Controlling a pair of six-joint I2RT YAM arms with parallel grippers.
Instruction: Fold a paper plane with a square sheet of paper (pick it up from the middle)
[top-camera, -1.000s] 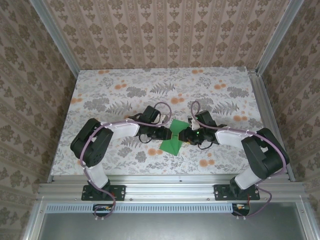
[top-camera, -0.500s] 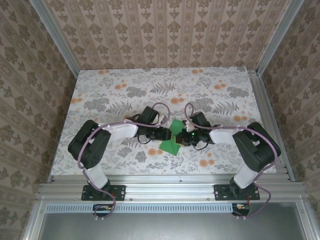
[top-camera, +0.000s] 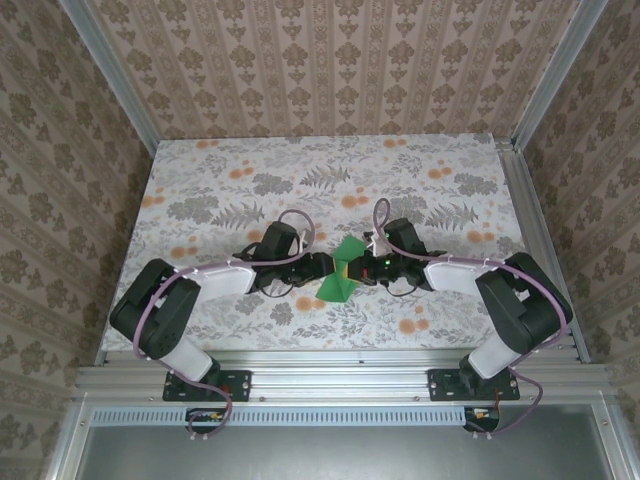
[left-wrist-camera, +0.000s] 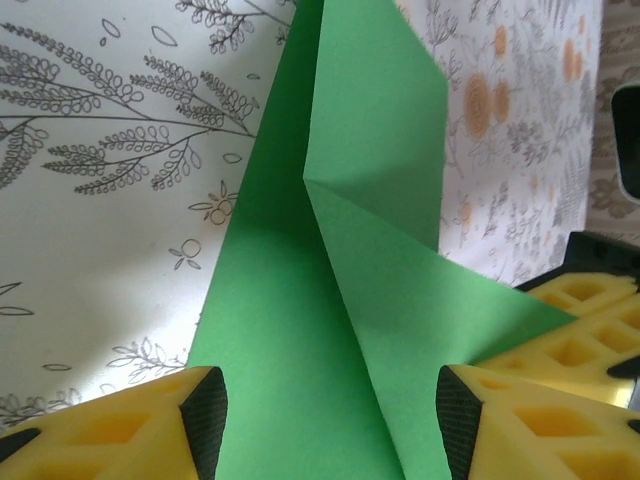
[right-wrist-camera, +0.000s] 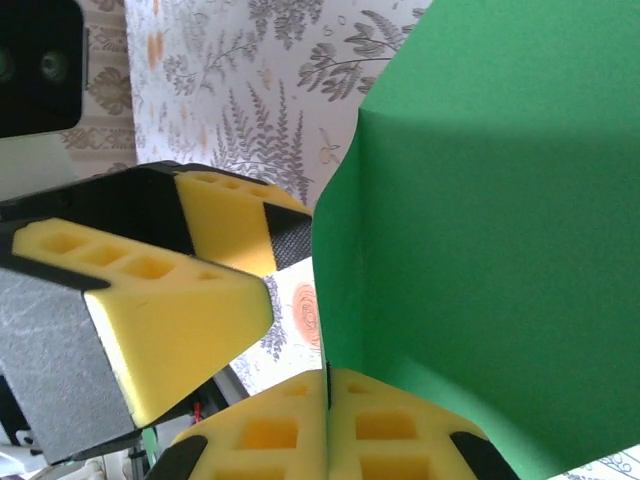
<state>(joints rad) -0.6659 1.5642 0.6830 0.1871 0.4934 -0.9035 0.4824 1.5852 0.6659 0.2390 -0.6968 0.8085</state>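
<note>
The square sheet of paper (top-camera: 340, 270) is bright green, folded and creased, and lifted off the tabletop between both grippers near the table's middle. My right gripper (right-wrist-camera: 326, 385) is shut on the sheet's (right-wrist-camera: 480, 230) lower edge, and the paper stands up in front of it. My left gripper (left-wrist-camera: 330, 415) is open, its yellow fingers (left-wrist-camera: 110, 435) wide apart, and the sheet (left-wrist-camera: 300, 330) with a diagonal crease lies between them. In the top view the left gripper (top-camera: 320, 268) and right gripper (top-camera: 360, 268) face each other across the paper.
The floral tabletop (top-camera: 300, 180) stretches free behind the arms. A metal rail (top-camera: 330, 380) runs along the near edge and patterned walls close the sides. The left gripper's yellow fingers (right-wrist-camera: 150, 300) sit close beside the right gripper.
The sheet has risen from lying flatter to standing up, narrower and more folded. The left arm has stretched lower and its elbow swung left. The right gripper has shifted slightly up.
</note>
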